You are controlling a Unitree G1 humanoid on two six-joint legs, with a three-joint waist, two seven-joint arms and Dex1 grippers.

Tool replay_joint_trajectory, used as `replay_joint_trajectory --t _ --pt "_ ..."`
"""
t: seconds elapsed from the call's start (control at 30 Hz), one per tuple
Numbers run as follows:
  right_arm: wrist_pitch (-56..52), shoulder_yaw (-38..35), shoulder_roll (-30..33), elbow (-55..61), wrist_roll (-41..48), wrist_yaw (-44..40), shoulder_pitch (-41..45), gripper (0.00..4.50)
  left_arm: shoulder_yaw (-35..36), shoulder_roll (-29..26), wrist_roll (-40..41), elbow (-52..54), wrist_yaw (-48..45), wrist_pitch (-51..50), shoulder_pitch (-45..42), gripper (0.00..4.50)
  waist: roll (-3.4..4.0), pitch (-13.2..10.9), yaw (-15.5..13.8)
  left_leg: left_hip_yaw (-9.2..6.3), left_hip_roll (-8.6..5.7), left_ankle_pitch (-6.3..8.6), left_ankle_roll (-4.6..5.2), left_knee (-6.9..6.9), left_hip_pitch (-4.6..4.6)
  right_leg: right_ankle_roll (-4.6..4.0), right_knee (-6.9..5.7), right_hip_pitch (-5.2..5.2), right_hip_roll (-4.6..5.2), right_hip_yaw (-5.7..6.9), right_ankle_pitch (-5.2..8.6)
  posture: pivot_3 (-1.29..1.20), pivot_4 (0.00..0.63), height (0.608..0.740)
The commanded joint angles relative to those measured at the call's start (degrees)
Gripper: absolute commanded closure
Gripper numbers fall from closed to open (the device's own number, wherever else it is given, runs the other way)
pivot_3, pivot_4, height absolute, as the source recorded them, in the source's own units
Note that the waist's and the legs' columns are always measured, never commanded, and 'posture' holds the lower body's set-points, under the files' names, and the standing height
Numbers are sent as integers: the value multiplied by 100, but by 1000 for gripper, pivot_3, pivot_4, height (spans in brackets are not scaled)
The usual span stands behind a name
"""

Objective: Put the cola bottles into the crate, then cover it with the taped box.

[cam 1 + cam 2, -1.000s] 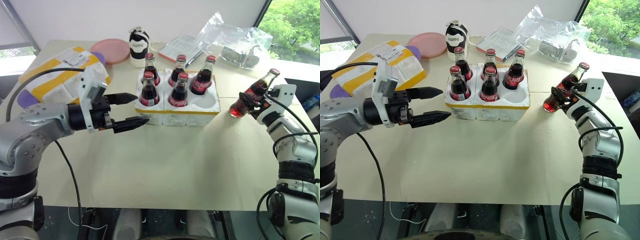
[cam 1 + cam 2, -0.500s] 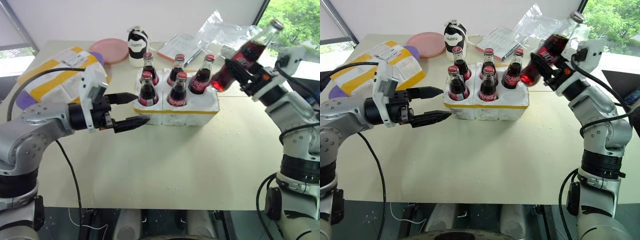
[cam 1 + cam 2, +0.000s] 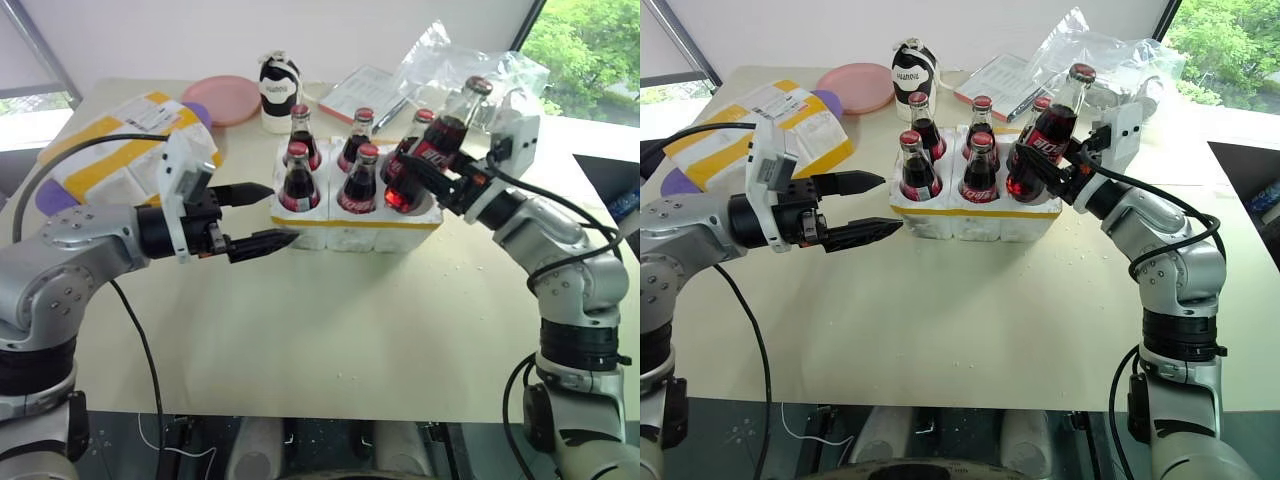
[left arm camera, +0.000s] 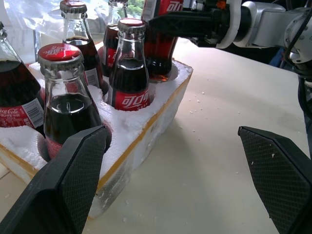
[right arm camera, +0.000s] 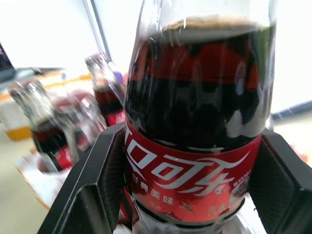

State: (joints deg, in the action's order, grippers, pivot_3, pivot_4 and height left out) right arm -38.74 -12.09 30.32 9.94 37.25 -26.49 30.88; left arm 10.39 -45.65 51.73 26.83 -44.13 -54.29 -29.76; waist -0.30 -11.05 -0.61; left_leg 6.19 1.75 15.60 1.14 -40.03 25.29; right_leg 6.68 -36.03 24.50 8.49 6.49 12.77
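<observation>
bottle [image 3: 432,154] clamped in right pincer [image 3: 425,178], over crate [image 3: 355,226].

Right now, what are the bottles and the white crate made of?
The bottles look like clear, shiny glass: you see dark cola through them, and the caps look like metal. The crate looks like white styrofoam: matte, crumbly, with bits shed on the table.
</observation>
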Motion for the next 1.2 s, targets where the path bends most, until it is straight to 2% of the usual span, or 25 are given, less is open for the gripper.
replay_joint_trajectory --t 0.03,0.3,0.37,0.43,0.57,0.7,0.83,0.9,0.97,1.13,1.2 --pt "203 -193 134 295 27 -192 -12 1753 174 -99 -8 31 -34 176 -54 0 0 0 4 0 1 0 0 0 0 0 0 1 -1 0 0 0 150 740" --pt "715 474 110 -48 -787 -527 -366 1753 101 -123 -62 -41 -109 296 -72 0 -1 0 -9 0 0 0 0 0 1 0 1 1 -1 0 0 0 150 740" --pt "843 607 84 -227 -961 -590 -352 711 86 -119 -83 -48 -122 312 -77 0 -2 1 -5 0 0 0 0 0 0 0 1 1 -1 0 0 0 150 740" --pt "894 641 49 -374 -1031 -640 -303 39 67 -124 -111 -57 -134 339 -71 0 -2 1 3 0 0 0 0 0 0 0 1 1 -2 0 0 0 150 740" --pt "801 512 123 -361 -955 -749 -205 39 106 -157 -195 -58 -122 379 -3 0 -6 3 15 0 1 -1 -1 -1 -4 0 -1 -3 -2 0 0 0 150 740" --pt "378 20 568 -34 -428 -1114 -201 39 313 -156 -514 -137 247 509 98 0 -5 3 -10 -1 1 0 -1 -1 -4 0 0 -3 -1 0 0 0 150 740" --pt "-121 -683 1416 251 229 -1660 -160 39 810 -474 -1051 -315 619 739 300 0 -4 1 -8 -4 0 0 1 -1 -1 0 2 -2 0 0 0 0 150 740" --pt "-173 -963 1966 266 437 -2223 -252 39 1102 -839 -1484 -397 562 978 717 0 -4 2 11 -4 1 1 1 2 -2 0 2 1 -1 0 0 0 150 740" --pt "-441 -1241 2434 136 781 -2705 -277 39 1325 -1234 -2260 -592 614 1401 1409 0 -3 2 40 -2 4 2 1 8 -5 -1 4 3 -1 -1 1 0 150 740" --pt "-472 -1233 2786 -3 964 -3144 -142 39 1726 -1782 -4126 -1271 926 2667 3109 0 -4 3 124 -2 10 22 30 17 -13 -6 4 5 0 0 2 0 150 740" --pt "-506 -1196 2776 -25 1048 -3243 -63 39 1929 -1759 -4550 -1441 1022 3043 3571 0 -4 2 133 -2 10 25 34 17 -11 -8 6 12 9 -1 1 0 150 740"
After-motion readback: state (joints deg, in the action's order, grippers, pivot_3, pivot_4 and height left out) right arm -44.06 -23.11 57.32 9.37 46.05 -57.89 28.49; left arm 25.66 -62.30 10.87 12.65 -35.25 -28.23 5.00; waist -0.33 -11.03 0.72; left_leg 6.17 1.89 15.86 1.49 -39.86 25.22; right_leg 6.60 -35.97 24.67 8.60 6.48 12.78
